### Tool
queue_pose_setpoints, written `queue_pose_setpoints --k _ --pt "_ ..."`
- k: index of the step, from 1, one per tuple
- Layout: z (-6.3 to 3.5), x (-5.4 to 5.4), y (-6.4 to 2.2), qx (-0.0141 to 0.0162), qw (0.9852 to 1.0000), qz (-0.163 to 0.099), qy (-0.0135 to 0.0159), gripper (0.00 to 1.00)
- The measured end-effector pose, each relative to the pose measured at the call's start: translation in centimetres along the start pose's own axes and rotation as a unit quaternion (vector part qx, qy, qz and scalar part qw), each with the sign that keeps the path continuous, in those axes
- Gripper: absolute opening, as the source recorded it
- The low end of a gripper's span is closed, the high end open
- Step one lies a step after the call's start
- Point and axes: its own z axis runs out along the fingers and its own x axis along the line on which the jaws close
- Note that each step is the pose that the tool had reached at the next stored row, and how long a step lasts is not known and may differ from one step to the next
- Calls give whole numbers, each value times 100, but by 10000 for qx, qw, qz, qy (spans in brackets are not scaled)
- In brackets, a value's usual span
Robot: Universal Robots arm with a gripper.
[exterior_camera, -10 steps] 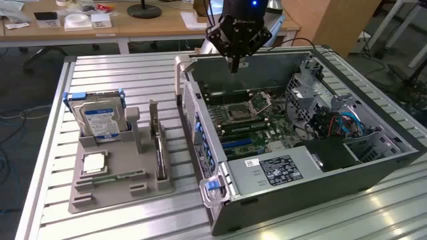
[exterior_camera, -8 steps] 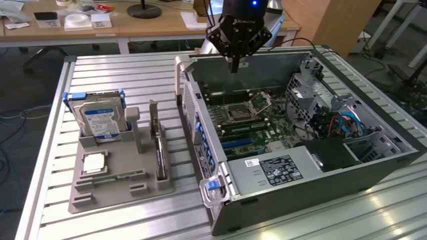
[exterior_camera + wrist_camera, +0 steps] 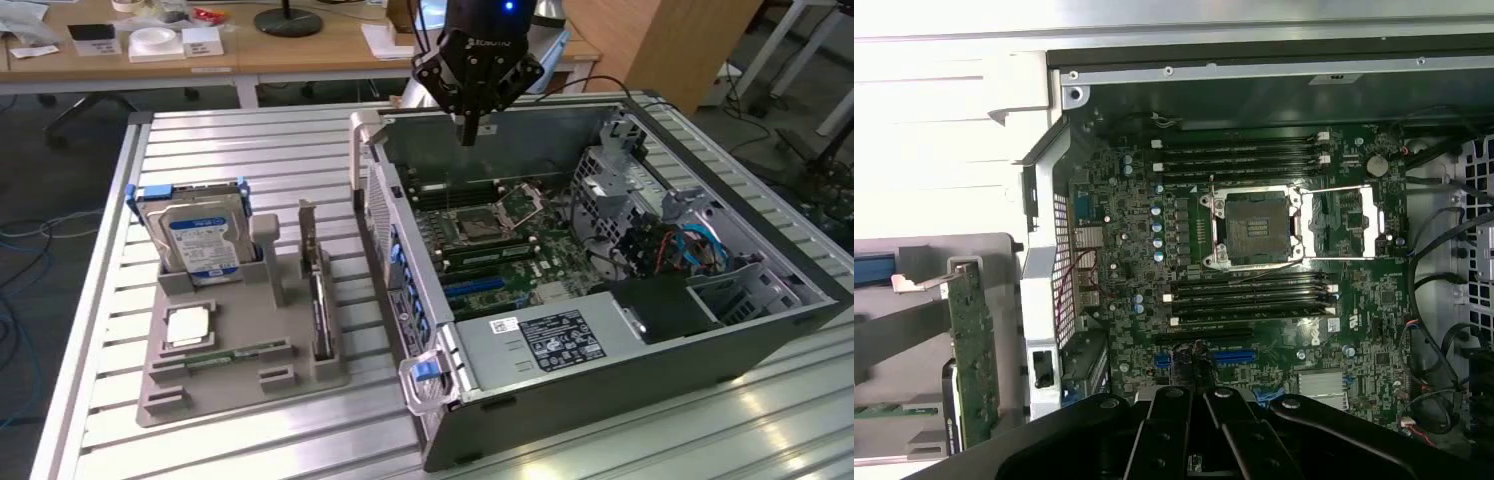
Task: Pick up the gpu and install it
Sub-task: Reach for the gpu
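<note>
status: gpu (image 3: 318, 300) not yet picked, seen standing in holder (image 3: 227, 385) | gripper (image 3: 469, 132) closed, nothing held, positioned over open case (image 3: 601, 375) | install not done

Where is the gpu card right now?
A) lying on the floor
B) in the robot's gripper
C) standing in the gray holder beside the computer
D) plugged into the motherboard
C: the gpu stands on edge in the gray holder beside the computer case, while the gripper hangs shut over the open case.
</note>
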Motion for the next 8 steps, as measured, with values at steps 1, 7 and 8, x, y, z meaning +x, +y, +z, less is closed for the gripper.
queue_pose_setpoints --k 1,7,8 --pt "0 4 0 -1 10000 1 -1 11" --pt "-1 65 -5 0 10000 1 0 11" --pt "-2 81 -6 0 10000 0 0 11"
